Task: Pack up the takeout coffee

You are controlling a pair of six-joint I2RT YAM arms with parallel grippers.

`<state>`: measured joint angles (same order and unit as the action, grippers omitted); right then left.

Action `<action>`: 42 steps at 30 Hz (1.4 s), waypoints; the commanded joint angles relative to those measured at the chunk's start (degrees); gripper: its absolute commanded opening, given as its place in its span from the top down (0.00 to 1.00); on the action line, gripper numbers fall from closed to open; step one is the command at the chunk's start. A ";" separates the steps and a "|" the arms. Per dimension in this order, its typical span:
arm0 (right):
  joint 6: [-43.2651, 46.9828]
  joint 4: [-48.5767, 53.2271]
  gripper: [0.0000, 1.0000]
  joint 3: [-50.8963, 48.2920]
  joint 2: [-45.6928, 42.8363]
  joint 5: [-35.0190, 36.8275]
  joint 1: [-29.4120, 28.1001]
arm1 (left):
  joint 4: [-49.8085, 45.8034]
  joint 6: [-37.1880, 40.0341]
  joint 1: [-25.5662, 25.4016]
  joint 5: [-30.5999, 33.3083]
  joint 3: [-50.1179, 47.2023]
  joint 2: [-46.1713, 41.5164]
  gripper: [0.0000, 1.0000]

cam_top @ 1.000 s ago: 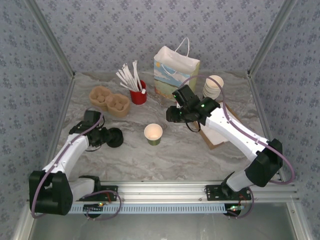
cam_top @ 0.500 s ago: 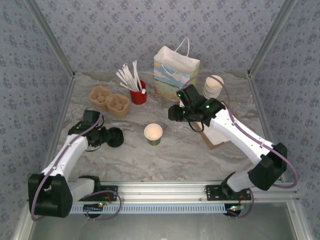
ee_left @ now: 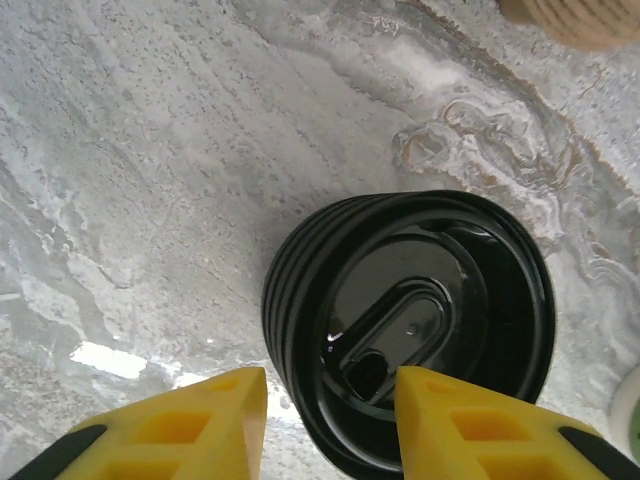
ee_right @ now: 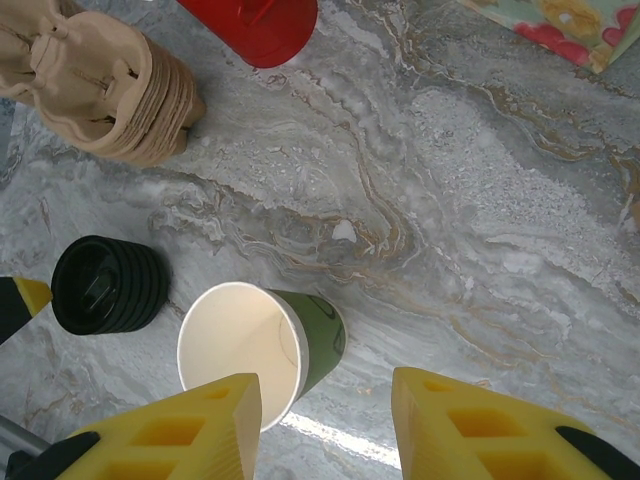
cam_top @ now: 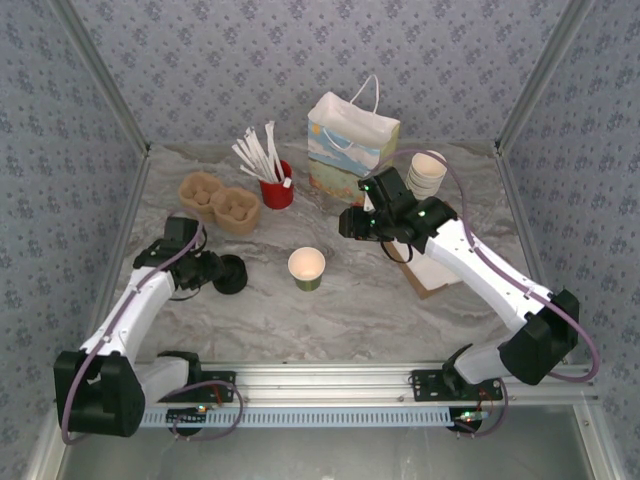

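Left gripper hangs with its yellow fingers apart, clamping nothing, over the near edge of one stack of black lids on the table. Behind them sits one stack of pulp carriers, then one red cup holding several white straws. One green cup stands mid-table, just right of the lids and apart from them. It is upright, long axis vertical, open mouth pointing up. One bag stands at the back. Right gripper, fingers apart and empty, hovers between green cup and bag. One stack of white cups stands rightmost.
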<state>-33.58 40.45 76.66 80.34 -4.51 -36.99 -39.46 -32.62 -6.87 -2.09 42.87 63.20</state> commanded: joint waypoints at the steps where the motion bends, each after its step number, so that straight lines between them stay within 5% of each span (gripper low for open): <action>1: 0.93 -0.20 0.58 -0.58 -1.24 -0.71 0.30 | -1.05 0.20 -0.35 1.29 -0.05 0.23 0.60; 28: 0.36 -1.28 0.58 -1.69 -0.97 -0.67 0.80 | 2.34 0.45 -0.53 -0.73 -1.65 2.54 0.86; 42: -1.31 -5.56 0.58 0.80 2.80 -7.02 -2.12 | -1.98 0.61 -0.70 -2.22 1.61 -1.83 0.88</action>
<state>-33.85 36.67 75.70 80.93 -7.90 -37.67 -39.31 -32.47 -6.94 -2.57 42.44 62.52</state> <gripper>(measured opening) 0.421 0.124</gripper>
